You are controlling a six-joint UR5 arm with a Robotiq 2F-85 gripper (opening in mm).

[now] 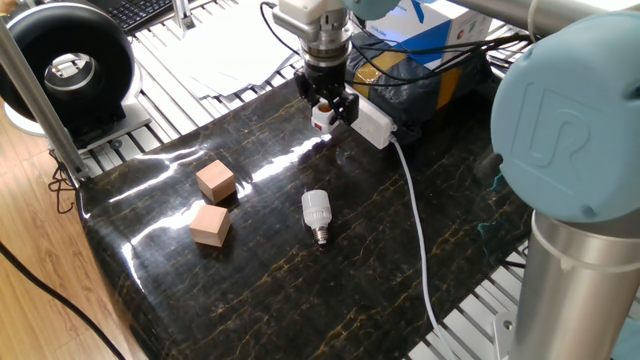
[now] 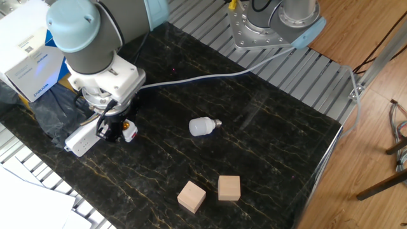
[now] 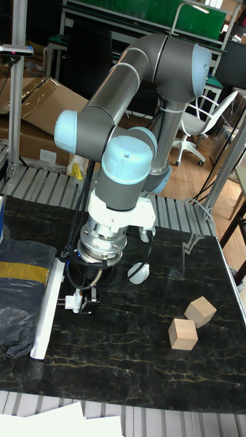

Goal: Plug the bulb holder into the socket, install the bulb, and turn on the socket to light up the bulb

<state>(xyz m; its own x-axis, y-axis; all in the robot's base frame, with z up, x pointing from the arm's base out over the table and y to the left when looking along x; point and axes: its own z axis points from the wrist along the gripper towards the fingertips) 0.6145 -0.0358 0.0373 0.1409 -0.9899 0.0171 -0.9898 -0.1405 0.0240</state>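
Gripper point(image 1: 326, 108) clamped on the bulb holder point(image 1: 320, 119), right beside the socket point(image 1: 367, 118).
Its black fingers grip the little white cube, which sits just off the socket's long side; touching or not, I can't tell. The bulb point(image 1: 316, 214) lies flat on the dark table point(image 1: 300, 290), well apart from the socket, with two wooden blocks point(image 1: 213, 203) farther off.

Two tan wooden cubes point(image 1: 213, 204) near each other on the dark marbled table point(image 1: 250, 290), blue-white box point(image 2: 28, 63) behind.

Grey tubular arm segments with pale blue joint caps, a white wrist flange, black claw point(image 2: 114, 129), embossed UR logo.
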